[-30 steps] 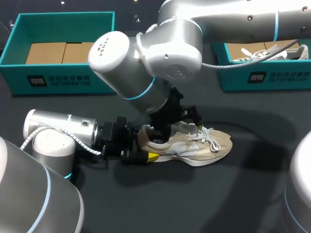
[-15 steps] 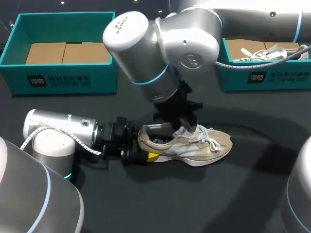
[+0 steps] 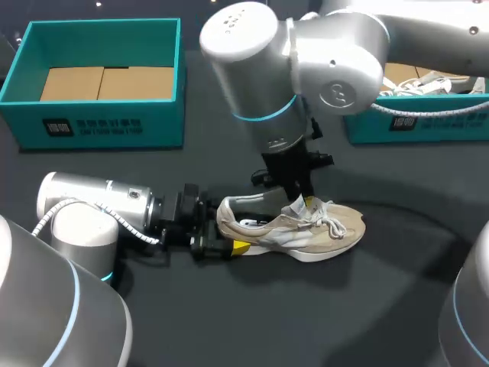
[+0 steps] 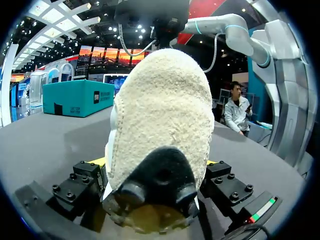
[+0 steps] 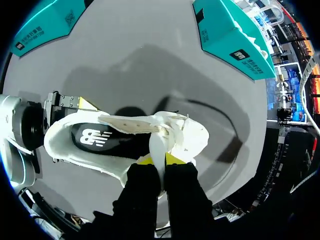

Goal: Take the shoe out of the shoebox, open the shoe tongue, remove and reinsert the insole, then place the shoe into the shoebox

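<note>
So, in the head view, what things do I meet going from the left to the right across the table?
Left shoebox, left arm's jaws shut on the heel, shoe, right shoebox.

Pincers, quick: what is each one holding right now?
Left pincer: closed on the heel of the sneaker.
Right pincer: closed on the sneaker's tongue.

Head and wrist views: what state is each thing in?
Beige suede sneaker: upright on the table.
White tongue: lifted.
Black insole: inside the sneaker.
Left tool: shut on the sneaker's heel.
Right tool: shut on the tongue.
Right teal shoebox: open, white shoe inside.
Left teal shoebox: open, no shoe.
</note>
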Controlling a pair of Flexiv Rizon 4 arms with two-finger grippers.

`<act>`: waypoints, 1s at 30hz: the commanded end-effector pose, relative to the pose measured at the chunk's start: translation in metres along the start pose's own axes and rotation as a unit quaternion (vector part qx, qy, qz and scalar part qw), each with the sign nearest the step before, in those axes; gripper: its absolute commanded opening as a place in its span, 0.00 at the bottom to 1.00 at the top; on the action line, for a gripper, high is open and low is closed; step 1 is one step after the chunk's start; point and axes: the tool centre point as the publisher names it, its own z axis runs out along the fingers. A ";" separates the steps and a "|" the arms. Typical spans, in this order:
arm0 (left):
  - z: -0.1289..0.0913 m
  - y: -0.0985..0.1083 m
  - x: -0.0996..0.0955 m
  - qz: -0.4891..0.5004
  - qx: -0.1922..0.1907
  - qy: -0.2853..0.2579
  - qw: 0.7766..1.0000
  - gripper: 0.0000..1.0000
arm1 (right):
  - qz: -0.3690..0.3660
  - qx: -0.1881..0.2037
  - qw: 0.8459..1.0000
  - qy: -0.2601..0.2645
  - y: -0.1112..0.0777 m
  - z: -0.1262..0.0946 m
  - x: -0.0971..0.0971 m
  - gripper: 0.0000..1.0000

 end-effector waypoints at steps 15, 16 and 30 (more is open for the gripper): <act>0.000 0.003 -0.001 0.000 0.000 -0.001 1.000 0.00 | -0.075 -0.009 0.990 0.117 -0.002 0.016 -0.048 0.00; 0.000 0.003 -0.001 0.000 0.000 -0.001 1.000 0.00 | -0.079 -0.012 0.990 0.118 -0.002 0.019 -0.051 0.00; 0.000 0.003 -0.001 0.000 0.000 -0.001 1.000 0.00 | -0.110 -0.063 0.988 0.086 0.005 0.063 -0.075 0.00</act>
